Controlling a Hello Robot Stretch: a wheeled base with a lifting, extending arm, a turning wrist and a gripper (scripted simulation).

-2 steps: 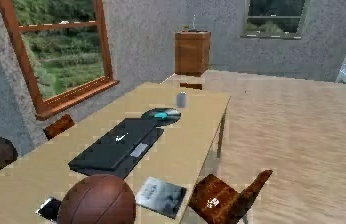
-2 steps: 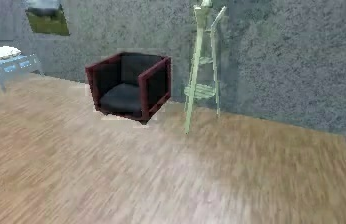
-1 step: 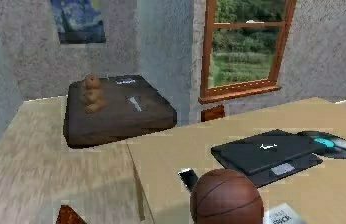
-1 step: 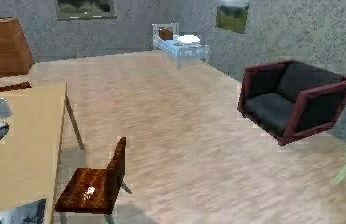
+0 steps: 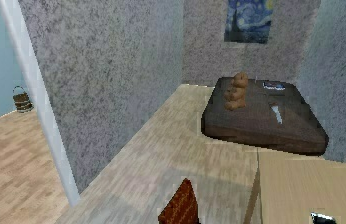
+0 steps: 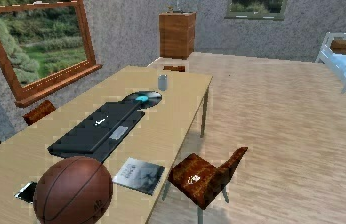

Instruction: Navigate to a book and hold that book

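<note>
A thin flat book (image 6: 138, 174) with a grey and white cover lies near the front edge of the long wooden table (image 6: 171, 125), beside a basketball (image 6: 73, 190). In the forward view, a flat dark thing with a white mark (image 5: 273, 87) lies on a low dark bed (image 5: 266, 125) at the far wall. A brown teddy bear (image 5: 237, 90) and a small pale thing (image 5: 278, 112) are next to it.
The table also carries a dark laptop (image 6: 101, 128), a phone (image 6: 26, 190), a round disc (image 6: 144, 98) and a cup (image 6: 163, 82). A brown chair (image 6: 206, 178) stands at its side. A dresser (image 6: 177, 35) stands by the far wall. Bare wooden floor (image 6: 281, 130) spreads out to the right.
</note>
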